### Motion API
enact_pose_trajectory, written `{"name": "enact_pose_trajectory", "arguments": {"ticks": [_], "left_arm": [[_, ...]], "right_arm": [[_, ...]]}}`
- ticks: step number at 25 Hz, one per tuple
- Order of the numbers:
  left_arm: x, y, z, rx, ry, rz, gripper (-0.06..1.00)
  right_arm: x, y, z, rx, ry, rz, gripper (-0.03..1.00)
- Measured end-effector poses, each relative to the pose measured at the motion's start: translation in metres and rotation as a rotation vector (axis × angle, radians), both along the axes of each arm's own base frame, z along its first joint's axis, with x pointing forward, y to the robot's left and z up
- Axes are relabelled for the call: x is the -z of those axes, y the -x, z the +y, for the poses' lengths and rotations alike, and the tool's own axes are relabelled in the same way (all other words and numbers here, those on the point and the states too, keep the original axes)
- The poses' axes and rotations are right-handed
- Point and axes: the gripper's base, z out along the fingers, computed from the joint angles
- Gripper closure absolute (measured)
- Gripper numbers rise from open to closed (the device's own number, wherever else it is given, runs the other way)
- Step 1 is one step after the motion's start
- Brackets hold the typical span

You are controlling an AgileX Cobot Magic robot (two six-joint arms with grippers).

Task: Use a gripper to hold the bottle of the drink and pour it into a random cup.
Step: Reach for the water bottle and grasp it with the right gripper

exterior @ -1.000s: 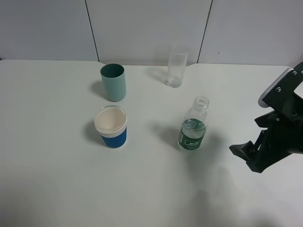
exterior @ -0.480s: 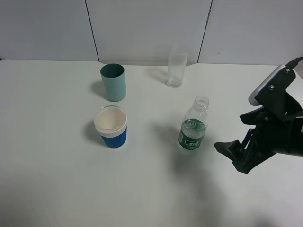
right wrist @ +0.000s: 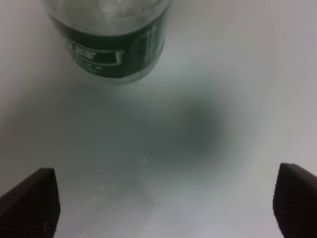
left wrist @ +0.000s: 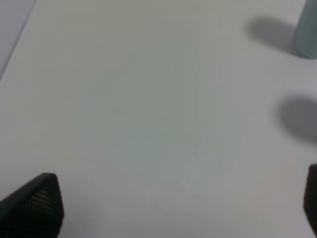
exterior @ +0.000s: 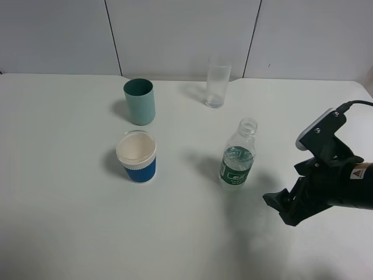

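The bottle of the drink [exterior: 238, 155], clear with a green label and no cap, stands upright right of the table's middle. The short blue cup [exterior: 137, 156] with a white inside stands to its left. My right gripper [exterior: 282, 209] hovers low just right of the bottle, open, with nothing between its fingers. In the right wrist view the bottle [right wrist: 111, 44] stands ahead of the open right gripper [right wrist: 163, 203], apart from both fingertips [right wrist: 30, 204]. The left gripper [left wrist: 173, 208] is open over bare table and does not show in the exterior high view.
A teal-green cup [exterior: 140, 102] stands behind the blue cup, and its edge [left wrist: 307, 30] shows in the left wrist view. A tall clear glass [exterior: 217, 81] stands near the back wall. The white table [exterior: 70, 221] spreads wide at front and left.
My right gripper has moved left and come down toward the table, closing in on the bottle's right side. Its jaws have stayed open. Bottle and cups have not moved.
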Motion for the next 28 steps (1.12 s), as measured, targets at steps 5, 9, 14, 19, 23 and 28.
{"name": "enact_pose_trajectory", "arguments": {"ticks": [5, 9, 14, 19, 23, 28], "left_arm": [[0.000, 0.000, 0.000, 0.000, 0.000, 0.000, -0.04], [0.000, 0.000, 0.000, 0.000, 0.000, 0.000, -0.04], [0.000, 0.000, 0.000, 0.000, 0.000, 0.000, -0.04], [0.000, 0.000, 0.000, 0.000, 0.000, 0.000, -0.04], [0.000, 0.000, 0.000, 0.000, 0.000, 0.000, -0.04], [0.000, 0.000, 0.000, -0.001, -0.002, 0.000, -0.04]], "right_arm": [[0.012, -0.008, 0.001, -0.001, 0.051, -0.007, 0.12], [0.013, -0.009, 0.009, -0.078, 0.086, -0.058, 0.12], [0.009, -0.012, 0.014, -0.109, 0.068, -0.137, 0.12], [0.002, -0.016, 0.019, -0.074, -0.024, -0.197, 0.14], [-0.003, -0.018, 0.024, -0.078, -0.100, -0.244, 0.14], [-0.005, -0.018, 0.028, -0.131, -0.118, -0.269, 0.15]]}}
